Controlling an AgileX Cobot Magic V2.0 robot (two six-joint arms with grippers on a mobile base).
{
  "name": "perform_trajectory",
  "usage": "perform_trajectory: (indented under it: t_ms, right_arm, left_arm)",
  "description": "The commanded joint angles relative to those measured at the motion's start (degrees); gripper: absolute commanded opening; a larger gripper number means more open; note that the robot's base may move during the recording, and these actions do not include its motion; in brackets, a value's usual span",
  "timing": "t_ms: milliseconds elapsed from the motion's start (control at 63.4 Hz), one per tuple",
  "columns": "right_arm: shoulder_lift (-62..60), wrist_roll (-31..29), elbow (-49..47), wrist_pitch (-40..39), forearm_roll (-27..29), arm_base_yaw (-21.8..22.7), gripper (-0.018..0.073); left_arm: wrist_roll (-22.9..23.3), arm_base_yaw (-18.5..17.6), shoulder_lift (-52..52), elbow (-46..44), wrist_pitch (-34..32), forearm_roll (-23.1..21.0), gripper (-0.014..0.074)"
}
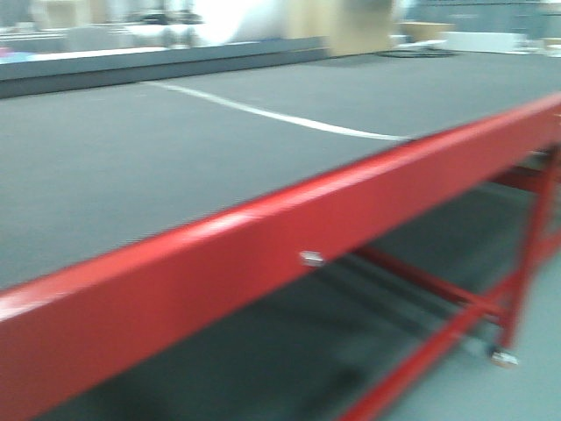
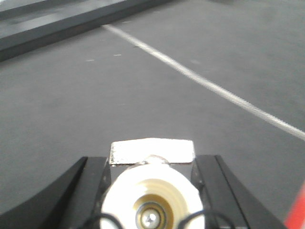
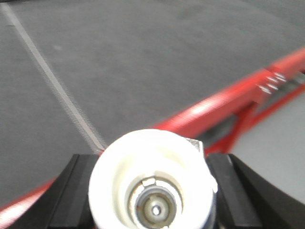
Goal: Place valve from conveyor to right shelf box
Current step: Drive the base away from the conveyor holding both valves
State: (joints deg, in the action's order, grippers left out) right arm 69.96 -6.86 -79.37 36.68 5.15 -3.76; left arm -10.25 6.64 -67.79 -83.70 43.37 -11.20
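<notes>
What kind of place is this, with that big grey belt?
Probably a factory or workshop, though the background is blurry: a wide grey conveyor belt sits on a red metal frame over a grey floor.

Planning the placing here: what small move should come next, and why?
Probably turn right, away from the wide dark grey woven conveyor belt, and carry the valves held in both grippers to the shelf box: no loose valve shows on the belt in any view, only a thin white seam line, and the frames are blurred.
</notes>
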Motion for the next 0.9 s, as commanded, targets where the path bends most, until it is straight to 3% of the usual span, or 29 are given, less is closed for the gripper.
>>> perform_trajectory:
  t_ms: [0,883]
  right_arm:
    - [-1.0,0.0,-1.2,-4.4,-0.5,0.3,-0.0154]
    - [-1.0,0.0,-1.2,-4.4,-0.5,0.3,-0.0154]
  left_arm:
    - [0.3,0.0,0.5,-0.6,-2.8,-0.8,-0.0111]
    - [0.3,0.0,0.5,-0.6,-2.8,-0.8,-0.0111]
